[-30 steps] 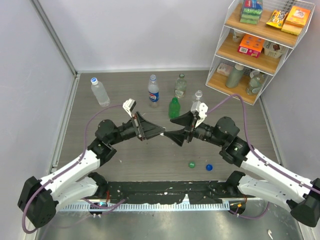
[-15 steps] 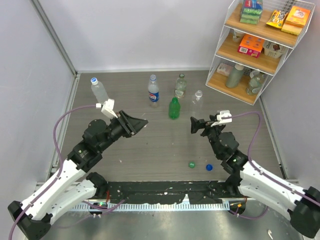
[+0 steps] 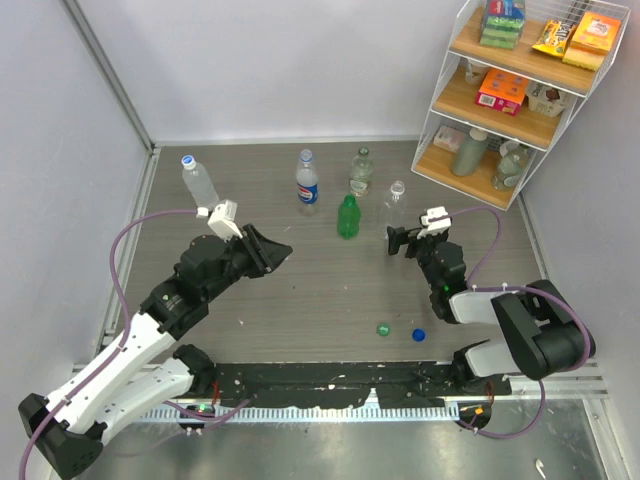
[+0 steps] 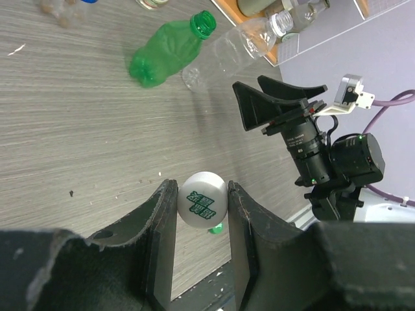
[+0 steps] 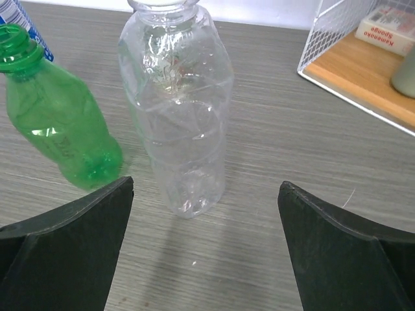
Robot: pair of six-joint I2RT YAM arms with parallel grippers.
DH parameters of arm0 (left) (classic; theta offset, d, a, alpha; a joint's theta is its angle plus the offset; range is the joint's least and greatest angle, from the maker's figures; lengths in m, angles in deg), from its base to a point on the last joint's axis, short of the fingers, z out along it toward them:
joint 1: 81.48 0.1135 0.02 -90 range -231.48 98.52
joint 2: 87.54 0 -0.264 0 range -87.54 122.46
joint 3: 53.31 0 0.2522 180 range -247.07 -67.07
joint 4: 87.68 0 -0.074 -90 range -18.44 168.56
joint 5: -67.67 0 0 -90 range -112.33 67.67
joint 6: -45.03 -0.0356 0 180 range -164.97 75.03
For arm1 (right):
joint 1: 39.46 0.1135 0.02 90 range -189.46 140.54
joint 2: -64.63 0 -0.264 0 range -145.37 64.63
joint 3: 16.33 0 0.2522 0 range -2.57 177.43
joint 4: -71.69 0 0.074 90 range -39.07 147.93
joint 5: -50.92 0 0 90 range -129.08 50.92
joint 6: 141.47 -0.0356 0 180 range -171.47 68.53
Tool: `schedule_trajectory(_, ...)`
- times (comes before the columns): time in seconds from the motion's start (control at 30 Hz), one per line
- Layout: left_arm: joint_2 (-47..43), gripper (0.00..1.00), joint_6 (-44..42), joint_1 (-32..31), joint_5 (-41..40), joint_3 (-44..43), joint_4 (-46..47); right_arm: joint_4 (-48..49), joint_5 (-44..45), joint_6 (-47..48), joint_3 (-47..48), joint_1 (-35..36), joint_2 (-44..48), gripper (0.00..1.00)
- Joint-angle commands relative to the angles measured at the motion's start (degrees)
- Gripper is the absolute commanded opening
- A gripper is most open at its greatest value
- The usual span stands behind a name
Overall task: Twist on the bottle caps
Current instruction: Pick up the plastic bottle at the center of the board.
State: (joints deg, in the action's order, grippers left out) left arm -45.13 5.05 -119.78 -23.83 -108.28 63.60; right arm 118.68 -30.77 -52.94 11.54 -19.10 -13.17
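**White cap in the left gripper; right gripper open before the clear bottle**

The left gripper [image 3: 277, 250] holds the white cap [image 4: 202, 199] by its sides between two partly closed fingers [image 4: 159, 230]; the cap's top bears green print. Gripper and cap hang above the surface [image 3: 300, 300], to the near left of the green bottle [image 3: 347, 217]. The green bottle stands upright with an open neck. The clear bottle [image 3: 396, 200] stands upright just right of the green bottle, apart from it. The right gripper [image 3: 397, 240] has its jaws spread wide and holds nothing. It lies to the near right of the green bottle, pointing at the clear bottle; in the right wrist view that bottle appears between the two fingers, touching neither. The cola-label bottle [image 3: 307, 184] stands behind and to the left of the green bottle. The green cap [image 3: 383, 328] and the blue cap [image 3: 418, 335] lie on the surface well to the near right of the green bottle, close together but not touching
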Motion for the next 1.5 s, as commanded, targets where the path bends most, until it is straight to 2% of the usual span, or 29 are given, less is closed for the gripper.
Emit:
schedule_trajectory(0.0,-0.75,0.18,-2.99,-0.19,-1.05,-2.91,0.55,10.97,-7.43,6.4,1.44,-3.39,-2.44,0.97)
schedule_trajectory(0.1,-1.02,0.18,-3.79,-0.28,-1.23,-3.52,0.11,10.88,-10.77,4.99,3.11,-4.8,-4.2,0.96)
schedule_trajectory(0.2,-0.76,0.19,-4.4,-0.19,-1.14,-4.05,0.02,8.51,-18.3,4.37,5.57,-5.77,-5.69,0.95)
schedule_trajectory(0.3,-0.75,0.19,-4.58,-0.28,-2.71,-4.32,-0.07,7.46,-20.45,3.41,8.2,-5.77,-7.1,0.94)
schedule_trajectory(0.4,-0.32,0.19,-5.02,-0.19,-4.65,-5.1,-0.77,1.15,-21.84,4.63,11.81,-5.94,-8.68,0.93)
schedule_trajectory(0.9,3.55,0.2,-8.71,-0.28,-5.8,-10.82,-0.42,-9.15,-23.08,2.09,22.09,-7.88,-14.48,0.9)
schedule_trajectory(1.07,5.13,0.2,-9.5,-0.19,-6.33,-12.58,-0.6,-13.72,-23.17,1.92,26.14,-8.06,-16.24,0.85)
schedule_trajectory(1.27,5.84,0.2,-10.82,-0.19,-6.94,-14.42,-0.51,-14.26,-20.44,1.48,26.67,-8.06,-16.68,0.82)
schedule_trajectory(1.47,6.54,0.2,-10.91,-0.19,-7.29,-15.22,-0.95,-18.29,-19.92,1.56,30.18,-7.97,-18.7,0.73)
